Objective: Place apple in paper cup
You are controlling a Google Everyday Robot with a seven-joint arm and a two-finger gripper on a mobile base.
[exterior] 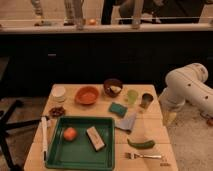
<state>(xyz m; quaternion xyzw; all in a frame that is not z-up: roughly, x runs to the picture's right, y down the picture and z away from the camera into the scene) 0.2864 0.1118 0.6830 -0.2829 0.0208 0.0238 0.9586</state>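
The apple, small and orange-red, lies in the left part of the green tray at the table's front. The paper cup, short and white, stands at the back left of the table, well behind the apple. My white arm curves in from the right, and my gripper hangs off the table's right edge, far from both apple and cup. It holds nothing and looks open.
An orange bowl, a dark bowl, a light green cup and a dark cup line the back. A teal sponge, grey cloth, green vegetable and fork lie on the right. A pale block shares the tray.
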